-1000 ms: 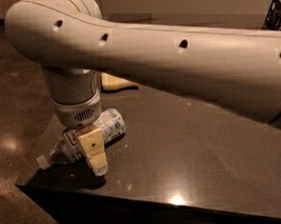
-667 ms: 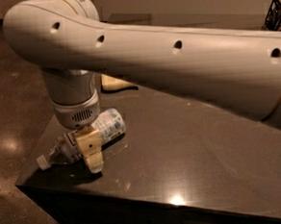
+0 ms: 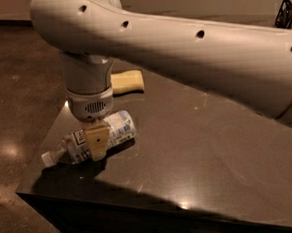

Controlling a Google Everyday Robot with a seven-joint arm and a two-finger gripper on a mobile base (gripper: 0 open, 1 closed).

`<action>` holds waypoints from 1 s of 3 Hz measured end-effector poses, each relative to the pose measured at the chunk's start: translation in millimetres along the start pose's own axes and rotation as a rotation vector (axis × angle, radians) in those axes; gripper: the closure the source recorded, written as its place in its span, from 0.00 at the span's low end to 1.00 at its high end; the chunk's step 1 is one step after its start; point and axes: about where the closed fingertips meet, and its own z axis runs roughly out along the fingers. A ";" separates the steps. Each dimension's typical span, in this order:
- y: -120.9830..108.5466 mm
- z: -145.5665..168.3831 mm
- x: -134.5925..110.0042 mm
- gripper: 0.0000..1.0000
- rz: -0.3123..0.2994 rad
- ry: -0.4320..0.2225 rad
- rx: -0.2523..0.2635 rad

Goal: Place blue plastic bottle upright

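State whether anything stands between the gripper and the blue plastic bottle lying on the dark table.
Nothing visible does. The gripper is right at the middle of the blue plastic bottle, which lies on its side near a corner of the table.

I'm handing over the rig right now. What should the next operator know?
Gripper: down at the bottle's middle, arm reaching in from the right. It has no grip yet.
Bottle: lying on its side near the left corner of the table, cap pointing left toward the edge.
Done: gripper brought to the bottle.
Left: complete the grasp, lift, turn the bottle upright, set it down away from the edge, release.
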 end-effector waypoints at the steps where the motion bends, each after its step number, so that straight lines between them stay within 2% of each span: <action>1: -12.7 -34.7 20.1 0.92 0.075 -0.175 0.000; 2: -21.5 -65.7 31.1 1.00 0.107 -0.291 0.015; 3: -27.0 -92.8 40.7 1.00 0.133 -0.421 0.058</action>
